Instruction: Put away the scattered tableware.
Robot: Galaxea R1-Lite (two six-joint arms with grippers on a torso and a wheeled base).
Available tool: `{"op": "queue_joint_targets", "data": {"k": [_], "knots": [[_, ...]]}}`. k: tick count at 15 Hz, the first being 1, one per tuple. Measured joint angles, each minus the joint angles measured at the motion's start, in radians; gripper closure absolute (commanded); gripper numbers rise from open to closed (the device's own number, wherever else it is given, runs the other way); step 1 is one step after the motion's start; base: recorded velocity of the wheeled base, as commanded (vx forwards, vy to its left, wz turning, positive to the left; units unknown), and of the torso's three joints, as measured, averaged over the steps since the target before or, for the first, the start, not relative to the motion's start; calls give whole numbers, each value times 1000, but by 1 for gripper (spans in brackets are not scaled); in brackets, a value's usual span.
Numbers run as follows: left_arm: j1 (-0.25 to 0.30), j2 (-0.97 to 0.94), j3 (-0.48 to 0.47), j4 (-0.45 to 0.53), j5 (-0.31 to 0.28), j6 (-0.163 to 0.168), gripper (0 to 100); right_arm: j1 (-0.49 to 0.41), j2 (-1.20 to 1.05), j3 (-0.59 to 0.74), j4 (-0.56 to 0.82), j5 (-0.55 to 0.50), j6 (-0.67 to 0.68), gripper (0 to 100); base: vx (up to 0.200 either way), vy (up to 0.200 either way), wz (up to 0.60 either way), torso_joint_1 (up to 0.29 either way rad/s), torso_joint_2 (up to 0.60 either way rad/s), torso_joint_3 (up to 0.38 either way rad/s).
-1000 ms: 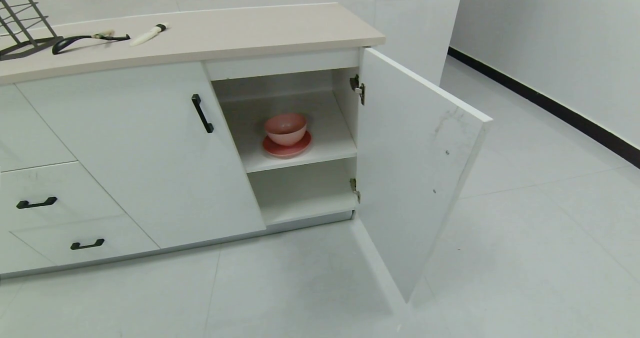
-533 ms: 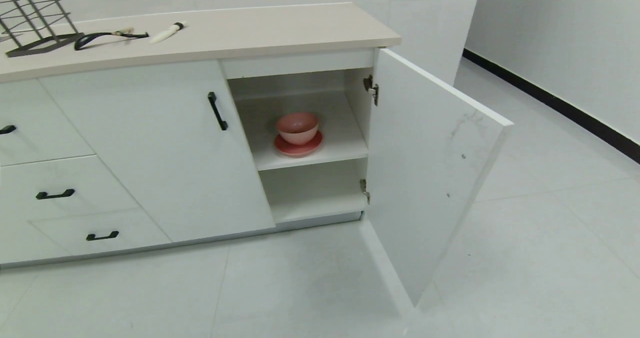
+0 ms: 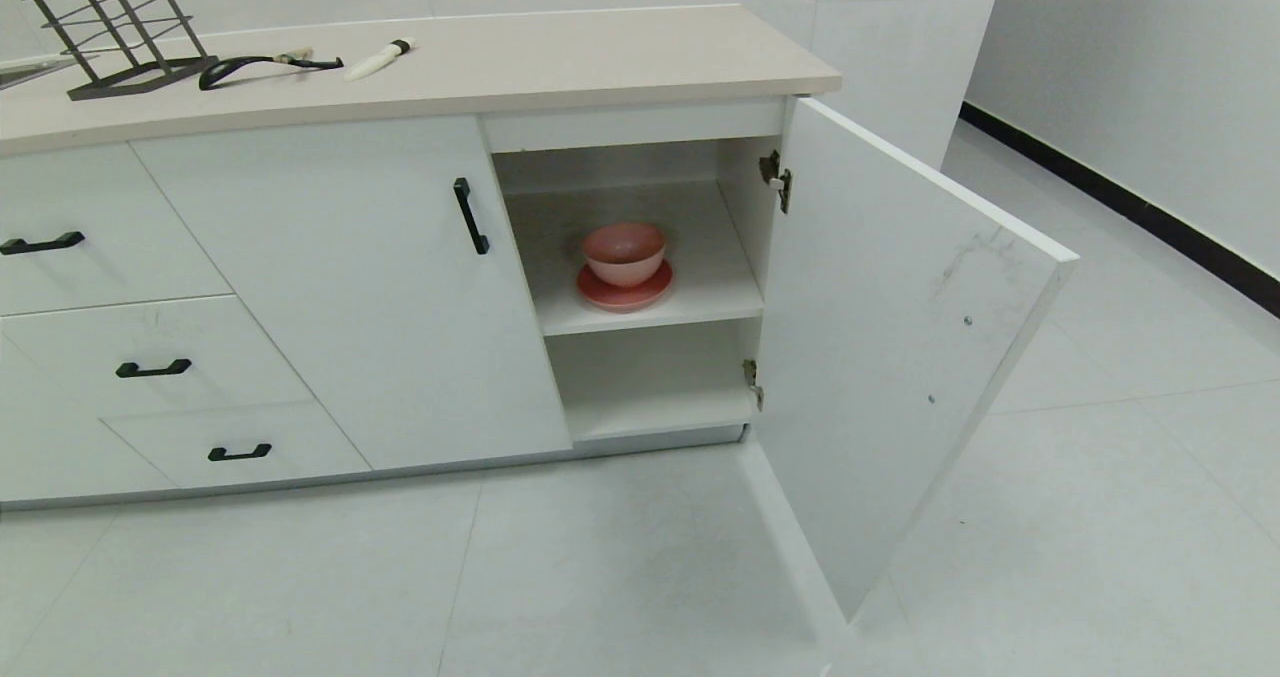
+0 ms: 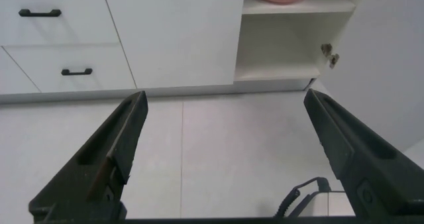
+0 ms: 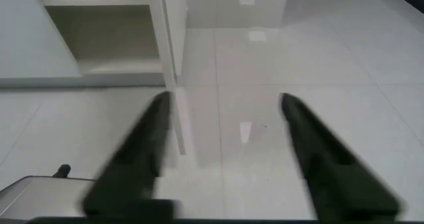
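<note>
Here's the cabinet (image 3: pixel 330 287), wide and white, with the worktop (image 3: pixel 600 52) running across it and the right-hand door (image 3: pixel 890 337) swung wide open. On the upper shelf (image 3: pixel 705 287) the pink bowl (image 3: pixel 624 253) sits on the red plate (image 3: pixel 625 299), so I'd call that pair stowed.

The rest of the tableware lies far off on the worktop. A black ladle (image 3: pixel 240 65) rests just beside the wire rack (image 3: pixel 110 17), and a white-handled utensil (image 3: pixel 378 58) sits next to it.

Both arms hang low over the floor. The left end effector (image 4: pixel 224 99) is spread wide with nothing between its fingers, and the right end effector (image 5: pixel 224 99) is half open, closing and empty too.

I judge this the gap between items, with the worktop pieces up next. That calls for closing in on the cabinet's left part, raising an arm to worktop height and taking a thin, flat-lying handle cleanly. The open door stands out into the approach, so watch it.

Hard to read:
- The rack is cut off at the frame edge.
- I can't tell whether the white-handled piece is a knife or a spoon.
- The lower compartment's back is out of sight.
- The right wrist view is smeared.
</note>
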Motion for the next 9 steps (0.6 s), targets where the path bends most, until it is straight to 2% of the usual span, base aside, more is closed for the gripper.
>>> {"op": "queue_joint_targets", "data": {"k": [2,3,5,6,9], "knots": [[0,0,0,0,3,-1,0,0,0,0,-7,-3,11,100,0,0,0,0,0,0],[0,0,0,0,10,0,0,0,0,0,-61,-4,17,100,0,0,0,0,0,0],[0,0,0,0,12,0,0,-1,5,-4,-227,7,19,100,0,-200,0,0,0,2],[0,0,0,0,13,0,0,3,16,-11,-227,19,18,100,0,-200,0,-2,7,7],[-1,0,0,1,13,-1,0,26,81,-77,-237,51,15,100,0,0,0,0,0,0]]}}
